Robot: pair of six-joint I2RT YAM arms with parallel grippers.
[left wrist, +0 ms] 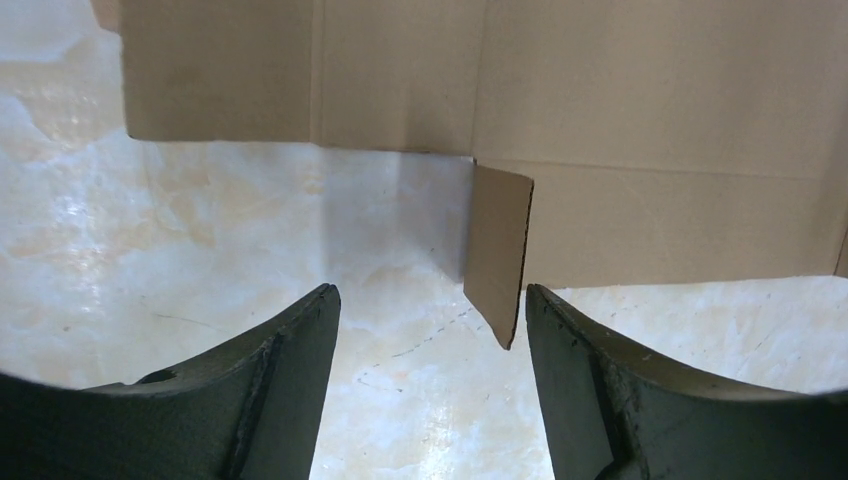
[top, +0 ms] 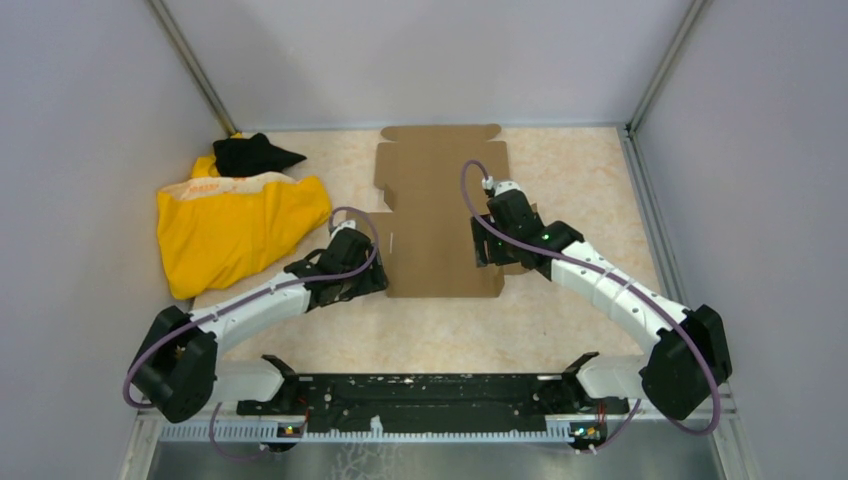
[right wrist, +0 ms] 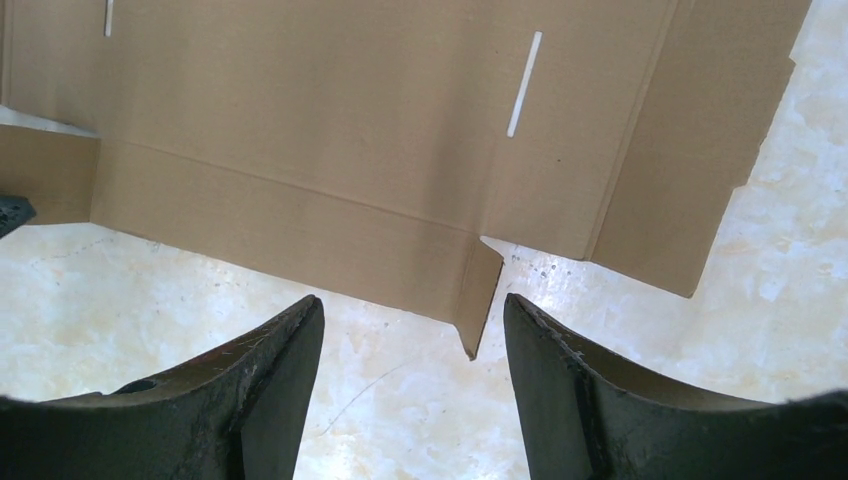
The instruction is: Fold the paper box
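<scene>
Here, the paper box (top: pixel 440 215) lies flat on the table (top: pixel 560 320) between the grippers.
Left gripper (left wrist: pixel 430 300) and right gripper (right wrist: pixel 412 305) gape open, holding nothing, a raised tab (left wrist: pixel 497 255) standing between each one's fingers.

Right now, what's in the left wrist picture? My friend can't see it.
The open left gripper faces a small raised flap of the brown paper box. The rest of the box lies flat on a pale marbled table.

Overhead view looks down; wrist views, close, seemingly share the paper box (top: pixel 438 220).
</scene>
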